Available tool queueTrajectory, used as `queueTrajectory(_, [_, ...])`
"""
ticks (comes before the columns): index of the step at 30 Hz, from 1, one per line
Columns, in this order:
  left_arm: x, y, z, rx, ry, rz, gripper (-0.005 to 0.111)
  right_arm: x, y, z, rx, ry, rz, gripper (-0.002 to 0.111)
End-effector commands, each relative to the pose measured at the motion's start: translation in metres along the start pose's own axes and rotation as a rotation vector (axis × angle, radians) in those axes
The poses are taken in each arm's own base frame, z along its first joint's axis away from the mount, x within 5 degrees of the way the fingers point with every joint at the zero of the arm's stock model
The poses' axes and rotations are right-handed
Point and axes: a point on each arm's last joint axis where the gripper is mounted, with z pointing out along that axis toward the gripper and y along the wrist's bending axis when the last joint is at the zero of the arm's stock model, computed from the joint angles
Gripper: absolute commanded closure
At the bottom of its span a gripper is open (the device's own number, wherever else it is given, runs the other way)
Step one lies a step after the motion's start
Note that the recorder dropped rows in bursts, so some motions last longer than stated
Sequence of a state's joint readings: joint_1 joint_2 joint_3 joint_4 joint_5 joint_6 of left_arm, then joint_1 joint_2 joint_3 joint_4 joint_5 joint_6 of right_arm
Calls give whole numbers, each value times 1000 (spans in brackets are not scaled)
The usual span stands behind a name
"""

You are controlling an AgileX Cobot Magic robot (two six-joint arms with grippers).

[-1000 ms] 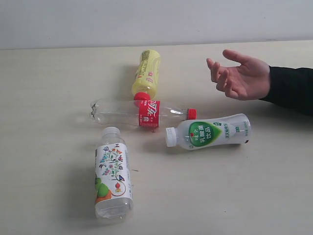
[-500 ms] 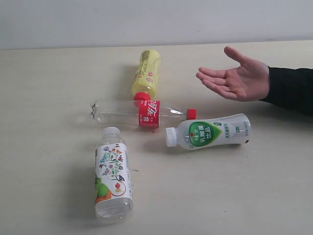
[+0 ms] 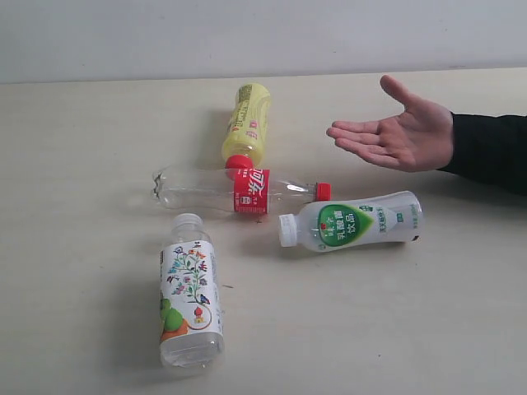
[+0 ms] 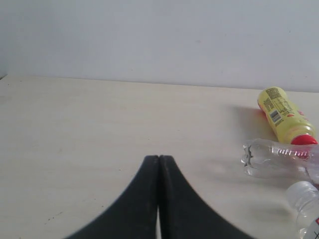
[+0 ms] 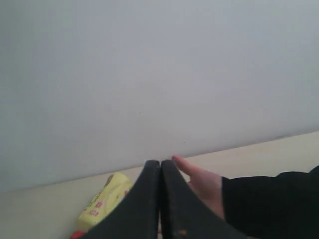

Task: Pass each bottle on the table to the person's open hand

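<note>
left fingers point(image 4: 144, 199) pressed together | right fingers point(image 5: 144, 204) pressed together | bottles point(image 3: 251, 191) mid-table (bare table point(image 3: 74, 164) leftward)

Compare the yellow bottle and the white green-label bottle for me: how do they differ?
The yellow bottle has a red cap; the white bottle a white one. The yellow bottle lies pointing away from the camera, the white bottle crosswise. Both lie on their sides on the table, capped.
</note>
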State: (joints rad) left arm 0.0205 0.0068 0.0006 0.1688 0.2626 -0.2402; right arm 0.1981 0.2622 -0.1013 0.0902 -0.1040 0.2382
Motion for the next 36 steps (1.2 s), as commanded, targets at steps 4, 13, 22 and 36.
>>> queueTrajectory(4, [-1,0,-1,6,-13,5,107,-20,34,42,-169,170,-96,108])
queueTrajectory(13, [-1,0,-1,6,-13,5,107,-17,92,114,-275,650,-435,108])
queueTrajectory(22, [-1,0,-1,6,-13,5,107,5,143,180,-222,1130,-554,100])
queueTrajectory(36, [-1,0,-1,6,-13,5,107,55,201,224,-341,1299,-310,90])
